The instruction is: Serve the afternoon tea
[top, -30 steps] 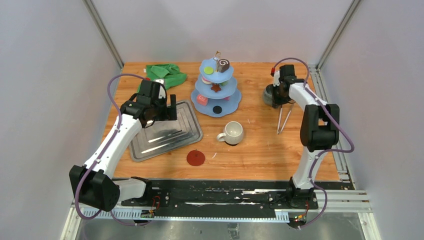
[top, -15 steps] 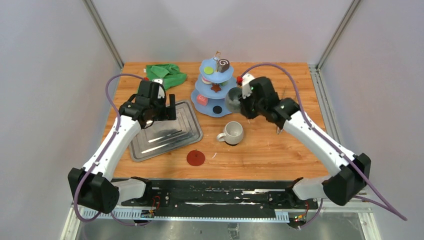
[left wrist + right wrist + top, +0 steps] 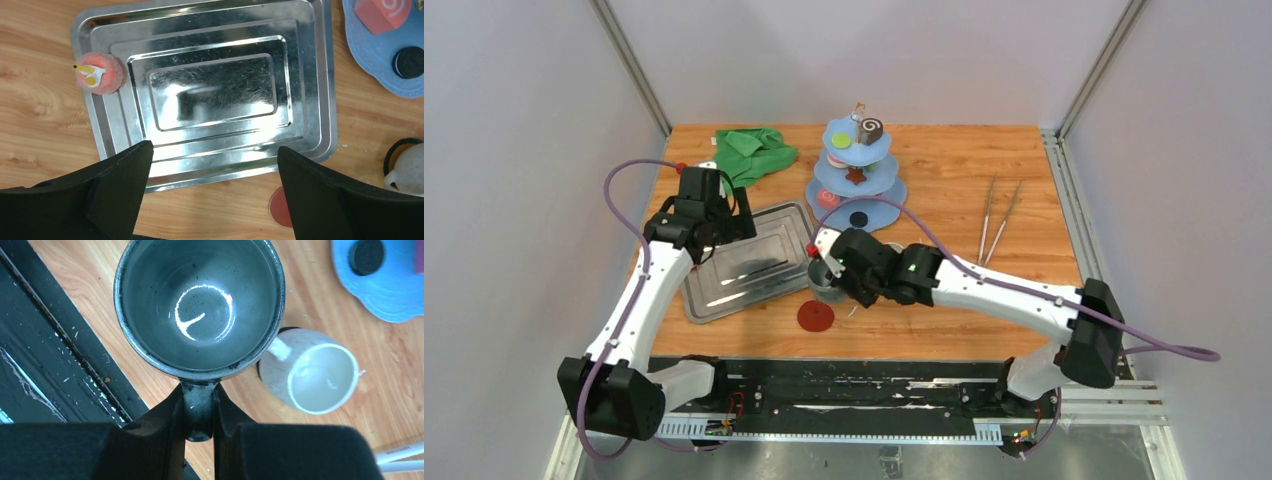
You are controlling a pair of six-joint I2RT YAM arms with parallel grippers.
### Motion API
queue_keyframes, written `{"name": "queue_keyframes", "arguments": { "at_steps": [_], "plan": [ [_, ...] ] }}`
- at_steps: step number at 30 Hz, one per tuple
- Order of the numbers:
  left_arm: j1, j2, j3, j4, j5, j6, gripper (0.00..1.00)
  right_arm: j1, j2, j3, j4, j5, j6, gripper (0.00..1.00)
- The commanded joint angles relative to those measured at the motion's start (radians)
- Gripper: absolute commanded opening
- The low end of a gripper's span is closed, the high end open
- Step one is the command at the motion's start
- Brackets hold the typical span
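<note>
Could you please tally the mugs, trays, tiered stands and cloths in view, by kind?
Mugs: 2 (grey-green mug, white mug)
Tray: 1
Stand: 1
Cloth: 1
Total: 5

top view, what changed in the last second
The right gripper, shut on the handle of the grey-green mug, carried it from the far right of the table to the near middle, beside the steel tray and red coaster. The left gripper, open, shifted slightly left over the tray. The white mug, tiered stand and green cloth stayed put.
</note>
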Motion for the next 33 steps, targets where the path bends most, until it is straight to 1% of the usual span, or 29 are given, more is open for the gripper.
{"name": "queue_keyframes", "arguments": {
  "at_steps": [1, 4, 9, 16, 33],
  "plan": [
    [0.03, -0.04, -0.024, 0.013, -0.027, -0.055, 1.0, 0.083, 0.058, 0.032, 0.11, 0.042, 0.025, 0.01],
    [0.034, -0.043, -0.028, 0.018, -0.018, -0.052, 1.0, 0.113, 0.113, 0.013, 0.157, 0.046, 0.03, 0.01],
    [0.035, -0.038, -0.022, 0.013, -0.002, -0.029, 1.0, 0.125, 0.16, -0.019, 0.237, 0.048, 0.03, 0.01],
    [0.036, -0.049, -0.027, 0.009, -0.006, -0.019, 1.0, 0.127, 0.226, -0.02, 0.252, 0.004, 0.036, 0.01],
    [0.036, -0.047, -0.036, 0.016, 0.011, -0.017, 1.0, 0.126, 0.249, -0.072, 0.27, -0.023, 0.062, 0.01]
  ]
}}
